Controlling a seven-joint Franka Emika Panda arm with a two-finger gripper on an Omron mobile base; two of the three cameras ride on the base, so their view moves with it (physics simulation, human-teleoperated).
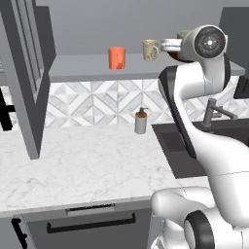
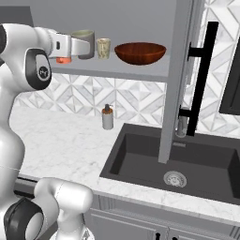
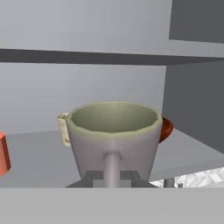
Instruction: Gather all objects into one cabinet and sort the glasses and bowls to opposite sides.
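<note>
While gripped, grey-brown cup (image 3: 113, 140) (empty), over cabinet shelf (image 2: 140, 70)

Soap bottle (image 1: 140, 121) on marble counter (image 1: 82, 165) beside sink (image 2: 197, 161)

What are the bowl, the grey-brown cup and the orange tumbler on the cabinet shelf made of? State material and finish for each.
Wide red-brown bowl: probably glazed ceramic or lacquered wood; glossy, with streaks like grain inside.
Grey-brown cup: looks like matte stoneware; dull grey wall, olive-tinted inside, thick rounded rim.
Orange tumbler: could be plastic or painted ceramic; flat even colour, little shine.
All rendered, so these are guesses.
</note>
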